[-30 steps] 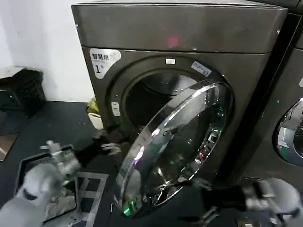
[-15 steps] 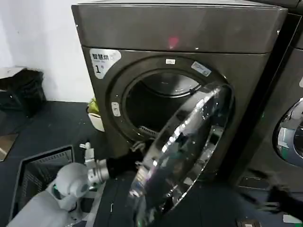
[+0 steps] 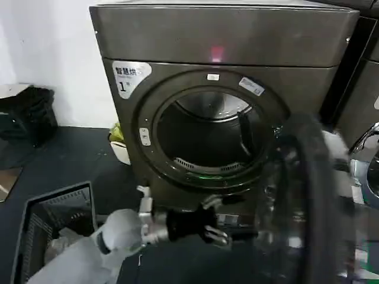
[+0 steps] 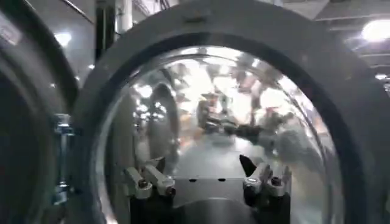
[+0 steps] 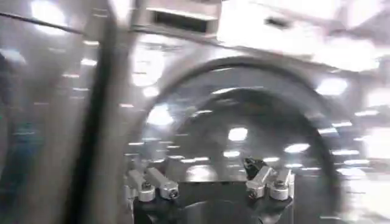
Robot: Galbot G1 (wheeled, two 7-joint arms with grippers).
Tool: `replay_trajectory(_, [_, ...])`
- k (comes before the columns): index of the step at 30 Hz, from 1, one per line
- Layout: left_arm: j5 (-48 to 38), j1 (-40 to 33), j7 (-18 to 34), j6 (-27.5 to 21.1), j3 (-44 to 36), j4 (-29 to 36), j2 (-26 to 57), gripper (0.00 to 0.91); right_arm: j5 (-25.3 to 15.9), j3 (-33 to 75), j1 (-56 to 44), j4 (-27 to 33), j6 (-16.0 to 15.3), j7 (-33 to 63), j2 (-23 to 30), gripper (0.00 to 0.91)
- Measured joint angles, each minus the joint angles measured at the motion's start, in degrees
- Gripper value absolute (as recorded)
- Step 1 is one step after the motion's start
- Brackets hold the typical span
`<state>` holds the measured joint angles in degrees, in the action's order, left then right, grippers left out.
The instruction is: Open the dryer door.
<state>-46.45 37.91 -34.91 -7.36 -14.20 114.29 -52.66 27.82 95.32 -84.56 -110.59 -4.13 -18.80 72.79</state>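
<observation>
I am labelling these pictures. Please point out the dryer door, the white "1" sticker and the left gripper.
dryer door (image 3: 308, 195): head view, on its dark rim, seen edge-on.
white "1" sticker (image 3: 130, 77): head view, sticker's middle.
left gripper (image 3: 218, 223): head view, between its open fingertips.

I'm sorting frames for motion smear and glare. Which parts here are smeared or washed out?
Head view: the big round chrome-rimmed dryer door is smeared; the bronze-grey dryer with its red light stays sharp. Left wrist view: bright reflections wash over the door's glass beyond the open left claw. Right wrist view: streaked overall, glare patches above the open right claw.
</observation>
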Motion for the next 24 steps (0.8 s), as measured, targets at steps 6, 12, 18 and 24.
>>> replay_trajectory(6, [-0.5,-6.2,3.0,1.9,-8.5,-3.4,-3.7,0.907,-1.3,9.1,-2.4,-0.4,-4.1,7.8,-2.3,0.907])
replay_trajectory(12, [0.6,-11.8,4.8,2.9,-14.7,-9.4,-10.4,0.907,-1.3,16.4,-4.3,2.2,-2.4,11.7,-4.7,0.907])
replay_trajectory(18, [1.1,-15.5,5.1,4.3,-18.3,-14.3,-16.1,0.907,-2.6,22.6,-5.7,3.9,-4.5,12.6,-6.3,0.907])
replay_trajectory(24, [0.7,-17.9,5.8,5.3,-20.1,-18.4,-20.2,0.907,-4.7,27.6,-5.7,4.9,-5.8,14.4,-7.5,0.907])
